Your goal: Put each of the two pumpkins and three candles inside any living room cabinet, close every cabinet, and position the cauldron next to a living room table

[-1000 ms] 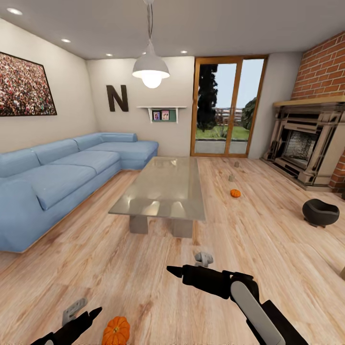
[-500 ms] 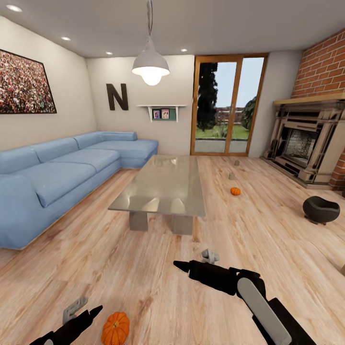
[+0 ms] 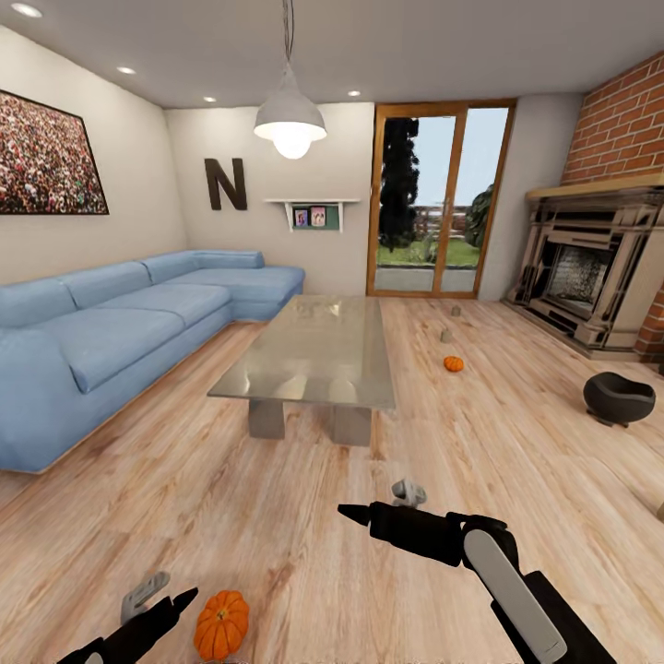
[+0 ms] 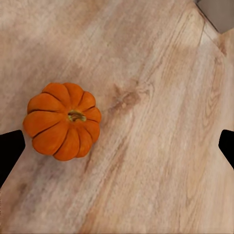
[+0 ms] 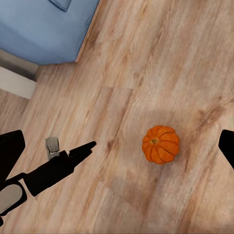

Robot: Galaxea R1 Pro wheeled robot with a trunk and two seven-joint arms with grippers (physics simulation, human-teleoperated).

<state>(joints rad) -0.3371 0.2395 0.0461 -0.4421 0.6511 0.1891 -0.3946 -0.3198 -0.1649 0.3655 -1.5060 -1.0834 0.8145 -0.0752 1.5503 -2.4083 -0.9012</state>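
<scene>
The near pumpkin (image 3: 221,624) sits on the floor (image 3: 277,516) just right of the left hand (image 3: 148,613), which is spread and empty, so left is way closer. Right hand (image 3: 383,505) hangs farther right, spread too, nothing in it.

Far candles (image 3: 445,336) too small

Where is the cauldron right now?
In the head view, the cauldron sits on the wood floor at far right, in front of the fireplace.
</scene>
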